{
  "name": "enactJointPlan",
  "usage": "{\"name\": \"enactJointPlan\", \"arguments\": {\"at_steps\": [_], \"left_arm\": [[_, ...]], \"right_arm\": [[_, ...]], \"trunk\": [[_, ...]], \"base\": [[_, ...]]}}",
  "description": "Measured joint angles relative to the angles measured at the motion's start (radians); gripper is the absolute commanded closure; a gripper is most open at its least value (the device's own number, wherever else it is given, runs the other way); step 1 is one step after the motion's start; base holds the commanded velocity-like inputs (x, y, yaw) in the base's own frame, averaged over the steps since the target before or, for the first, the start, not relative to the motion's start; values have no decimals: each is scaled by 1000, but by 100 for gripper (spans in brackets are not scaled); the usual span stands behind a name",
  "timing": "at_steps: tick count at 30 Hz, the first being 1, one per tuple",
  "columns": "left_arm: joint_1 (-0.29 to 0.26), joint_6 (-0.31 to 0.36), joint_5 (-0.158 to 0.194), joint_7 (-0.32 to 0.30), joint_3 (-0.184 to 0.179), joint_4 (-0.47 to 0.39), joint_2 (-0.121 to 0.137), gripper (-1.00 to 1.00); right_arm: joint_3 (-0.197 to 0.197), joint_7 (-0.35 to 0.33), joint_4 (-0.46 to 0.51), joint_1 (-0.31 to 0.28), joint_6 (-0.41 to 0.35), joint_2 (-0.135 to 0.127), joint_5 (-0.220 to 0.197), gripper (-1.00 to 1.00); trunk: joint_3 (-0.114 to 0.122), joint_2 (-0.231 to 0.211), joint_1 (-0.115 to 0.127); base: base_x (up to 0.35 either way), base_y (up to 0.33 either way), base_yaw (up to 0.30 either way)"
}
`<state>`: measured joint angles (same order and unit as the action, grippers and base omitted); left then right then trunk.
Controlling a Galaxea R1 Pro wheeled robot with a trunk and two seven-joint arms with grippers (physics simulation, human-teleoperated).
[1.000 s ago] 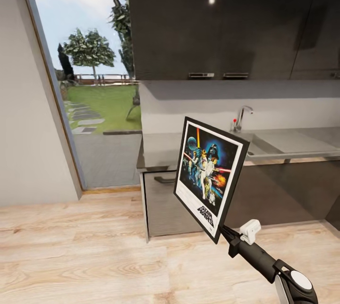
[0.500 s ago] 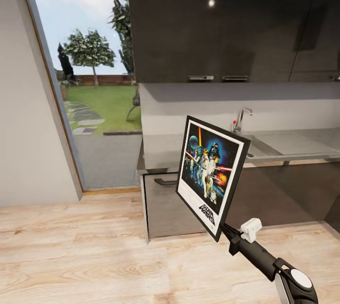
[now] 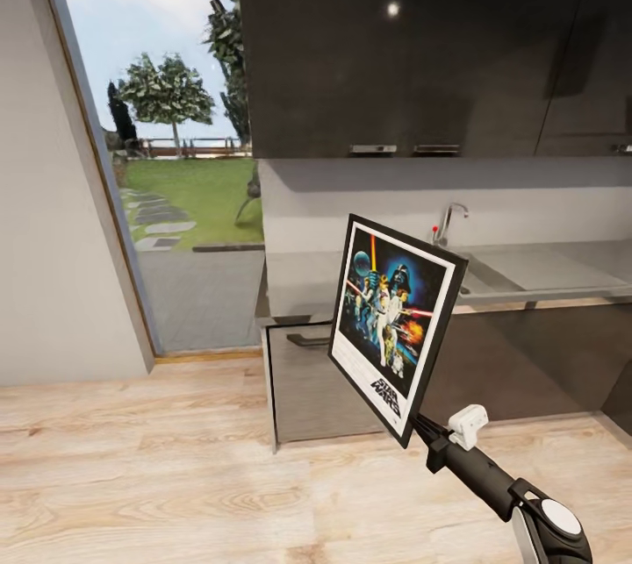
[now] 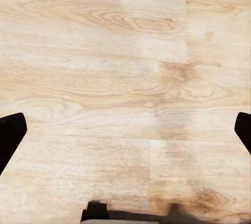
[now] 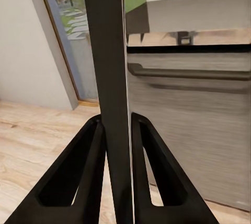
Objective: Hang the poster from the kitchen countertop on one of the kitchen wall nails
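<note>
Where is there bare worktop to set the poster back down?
Bare kitchen countertop runs from its window-side end to the sink. Around the tap it is tighter. The right gripper holds the poster above the floor.

Dark upper cabinets, tap, wooden floor, garden window

poster has a thin black frame, white border, bright figures on dark blue, black lettering. countertop is shiny grey steel, upper cabinets glossy near-black, floor pale woodgrain, right gripper black.
</note>
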<state>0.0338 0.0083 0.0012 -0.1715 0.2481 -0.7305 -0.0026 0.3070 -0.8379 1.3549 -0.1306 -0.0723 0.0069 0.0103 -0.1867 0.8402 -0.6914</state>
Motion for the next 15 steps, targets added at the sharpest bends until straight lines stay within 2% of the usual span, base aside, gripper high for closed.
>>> {"name": "enactJointPlan", "arguments": {"at_steps": [15], "left_arm": [[0,0,-1,0,-1,0,0,-100]], "right_arm": [[-5,-5,1,1,2,0,0,100]], "trunk": [[47,-105,58]], "base": [[0,0,0]]}}
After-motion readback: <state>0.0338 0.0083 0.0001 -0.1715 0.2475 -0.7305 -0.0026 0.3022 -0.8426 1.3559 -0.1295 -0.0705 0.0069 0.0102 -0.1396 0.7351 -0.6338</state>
